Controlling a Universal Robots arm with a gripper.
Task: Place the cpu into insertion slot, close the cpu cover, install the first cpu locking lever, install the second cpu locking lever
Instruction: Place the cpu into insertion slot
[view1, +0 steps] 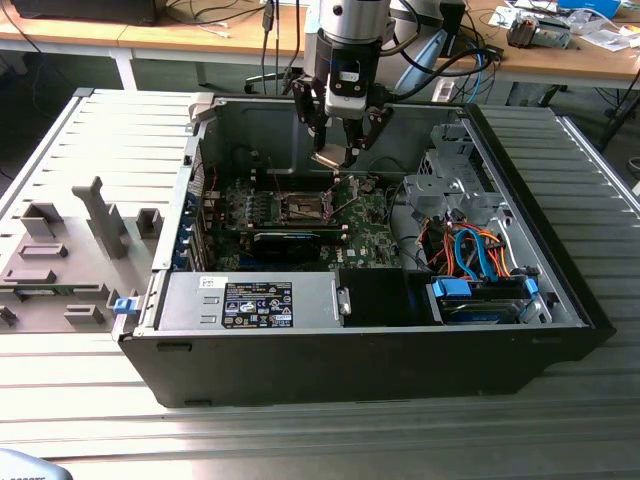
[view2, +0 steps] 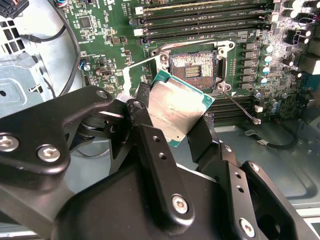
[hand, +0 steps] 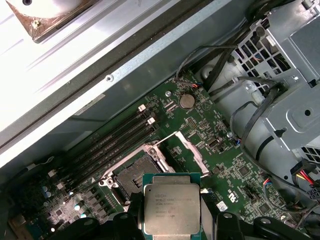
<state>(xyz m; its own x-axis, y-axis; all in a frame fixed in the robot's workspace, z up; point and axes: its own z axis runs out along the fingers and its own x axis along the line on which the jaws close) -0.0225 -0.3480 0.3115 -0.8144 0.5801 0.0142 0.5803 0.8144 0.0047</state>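
Above the insertion slot, pincer clamped on the cpu by two edges, cpu clear of slot.

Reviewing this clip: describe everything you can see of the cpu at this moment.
The cpu is a thin square plate with a pale silver-beige metal top, a green rim and faint print on its face. The tool clamps it by two opposite edges. It hangs in the air over the green circuit board, near the open insertion slot but not seated in it. Nothing else touches it.
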